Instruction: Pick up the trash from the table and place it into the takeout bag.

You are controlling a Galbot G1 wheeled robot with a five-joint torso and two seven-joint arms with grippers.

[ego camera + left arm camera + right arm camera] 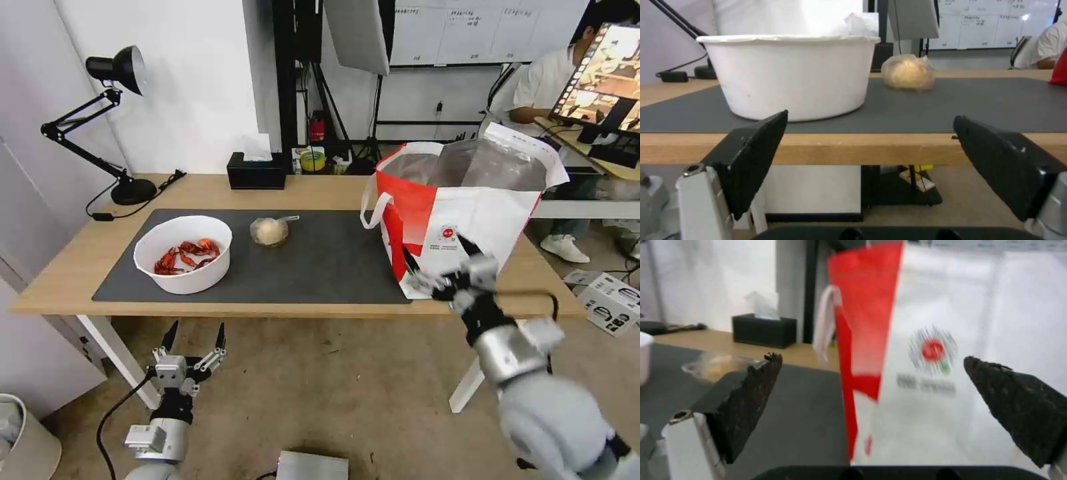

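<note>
— Where is the right gripper (441, 270)?
— Raised at the near right edge of the long light-wood table (60, 273), close in front of the big boxy white-and-red takeout bag (467, 220) with the silver foil lining. Its black fingers are spread apart and carry nothing.

— And the left gripper (195, 335)?
— Low, below the near table edge at the left, fingers wide apart and empty, facing the white round bowl of red crayfish shells (183, 253).

— Where does the trash lie?
— The bowl sits on the left part of the dark grey mat (320, 260). The small clear cup of beige food (269, 231) stands to its right and a little farther back, apart from it. The bag stands upright at the mat's right end, mouth open.

— Anything else?
— A black tissue box (256, 171) at the far edge, a black desk lamp (100, 120) at far left.
</note>
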